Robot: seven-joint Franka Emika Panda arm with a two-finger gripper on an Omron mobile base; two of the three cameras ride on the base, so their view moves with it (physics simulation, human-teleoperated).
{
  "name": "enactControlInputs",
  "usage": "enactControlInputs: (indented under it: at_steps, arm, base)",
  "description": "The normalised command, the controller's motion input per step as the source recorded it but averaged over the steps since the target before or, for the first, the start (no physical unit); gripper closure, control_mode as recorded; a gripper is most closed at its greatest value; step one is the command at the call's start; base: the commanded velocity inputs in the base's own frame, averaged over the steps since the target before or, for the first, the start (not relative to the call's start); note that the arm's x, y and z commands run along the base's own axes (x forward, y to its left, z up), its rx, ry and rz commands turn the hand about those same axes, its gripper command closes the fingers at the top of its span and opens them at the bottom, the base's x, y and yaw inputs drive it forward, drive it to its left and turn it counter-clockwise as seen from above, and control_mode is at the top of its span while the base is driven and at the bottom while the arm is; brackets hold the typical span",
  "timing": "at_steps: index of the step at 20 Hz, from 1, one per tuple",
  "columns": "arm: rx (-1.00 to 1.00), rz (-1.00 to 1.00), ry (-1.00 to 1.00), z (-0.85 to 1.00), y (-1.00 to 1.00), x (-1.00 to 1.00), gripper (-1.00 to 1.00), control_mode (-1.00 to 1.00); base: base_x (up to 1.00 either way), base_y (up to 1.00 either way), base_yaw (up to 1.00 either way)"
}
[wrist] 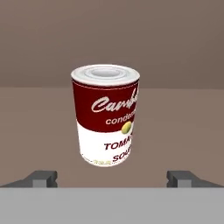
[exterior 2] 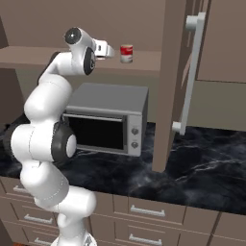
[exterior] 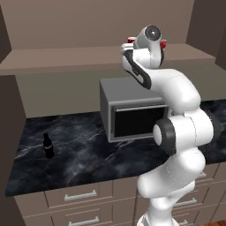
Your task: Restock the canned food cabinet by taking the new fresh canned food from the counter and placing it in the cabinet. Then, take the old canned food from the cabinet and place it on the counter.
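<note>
The old canned food (wrist: 106, 116) stood upright near the middle of the frame, a little to the left, on the flat brown shelf board of the cabinet (wrist: 183, 131). Its upper part was dark maroon with white script letters, its lower part was white with dark letters, and its top had a pale silvery rim. The two dark fingertips (wrist: 41, 178) of the gripper (wrist: 112, 179) stood wide apart at the bottom, below the can and not touching it.

The old can (wrist: 106, 116) has a smooth paper-look maroon and white label with a pale metal rim. The cabinet (wrist: 43, 52) is flat matt brown, the worktop (exterior: 88, 150) glossy black marble with white veins, the microwave (exterior 2: 113, 117) dull grey metal.
</note>
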Motion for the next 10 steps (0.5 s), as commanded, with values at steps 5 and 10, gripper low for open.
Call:
enactControlInputs:
  at_steps: [5,10]
  arm:
    - [0.0,0.0,0.01,0.0,0.0,0.22,-1.0,-1.0]
    - [0.0,0.0,0.0,0.0,0.06,0.31,-1.0,-1.0]
  base:
    - [0.0,0.0,0.0]
    - [0.0,0.0,0.0]
